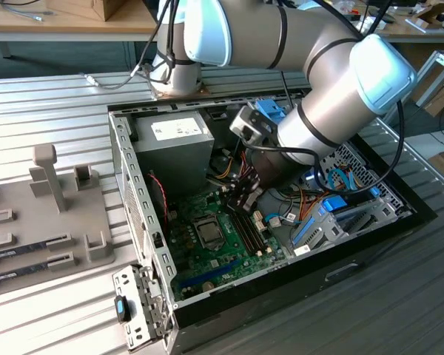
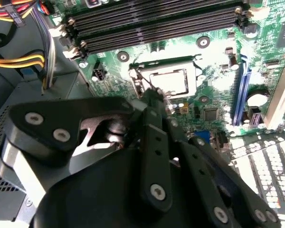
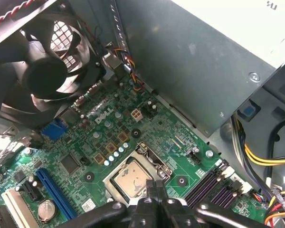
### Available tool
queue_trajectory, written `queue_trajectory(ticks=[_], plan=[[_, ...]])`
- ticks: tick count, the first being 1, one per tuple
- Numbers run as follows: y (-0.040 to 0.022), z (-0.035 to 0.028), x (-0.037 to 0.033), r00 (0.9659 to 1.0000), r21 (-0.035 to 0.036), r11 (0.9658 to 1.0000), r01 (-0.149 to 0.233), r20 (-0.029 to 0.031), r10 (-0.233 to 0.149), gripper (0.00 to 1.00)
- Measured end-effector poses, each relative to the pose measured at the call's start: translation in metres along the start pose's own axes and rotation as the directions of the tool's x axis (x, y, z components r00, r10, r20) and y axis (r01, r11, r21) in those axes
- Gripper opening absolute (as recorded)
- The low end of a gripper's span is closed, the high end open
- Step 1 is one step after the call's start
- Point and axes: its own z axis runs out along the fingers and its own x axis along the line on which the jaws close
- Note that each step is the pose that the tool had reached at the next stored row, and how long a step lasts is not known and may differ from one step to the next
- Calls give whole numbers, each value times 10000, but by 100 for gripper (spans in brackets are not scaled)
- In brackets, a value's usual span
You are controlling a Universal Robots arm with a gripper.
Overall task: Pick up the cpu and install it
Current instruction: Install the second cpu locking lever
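The cpu (image 3: 129,178), a flat square with a pale silvery top, lies inside the socket frame (image 3: 152,159) on the green motherboard (image 3: 85,142). It also shows in the second wrist view, cpu (image 2: 173,80), and in the exterior view, cpu (image 1: 209,231). My gripper (image 3: 155,189) hangs just above the socket's edge, beside the cpu, its black fingers (image 2: 154,102) pressed together with nothing visible between them. In the exterior view the gripper (image 1: 237,204) sits low inside the open computer case (image 1: 126,170), close to the memory slots (image 1: 248,231).
A grey power supply (image 1: 174,144) and a black fan (image 3: 42,71) flank the board. Yellow and orange cables (image 3: 266,161) run by the memory slots (image 2: 152,23). Blue drive brackets (image 1: 325,211) fill the case's far side. A grey fixture (image 1: 52,214) with memory sticks stands at the exterior view's left.
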Motion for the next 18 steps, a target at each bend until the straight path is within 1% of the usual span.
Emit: queue_trajectory(ticks=[3, 4, 6, 10, 11, 14, 18], plan=[[-9, 5, 6, 10000, 11, 10000, -5, -10, 5, 11], [-10, 6, 6, 10000, 25, 10000, -12, -22, 12, 11], [-16, 10, 9, 10000, 91, 10000, -41, -85, 42, 11], [-24, 17, 14, 9999, 155, 9999, -71, -145, 73, 11], [-28, 20, 17, 9998, 180, 9998, -82, -169, 85, 11], [-34, 29, 16, 9997, 216, 9997, -100, -206, 104, 11], [-63, 62, -5, 9996, 238, 9997, -115, -242, 121, 11]])
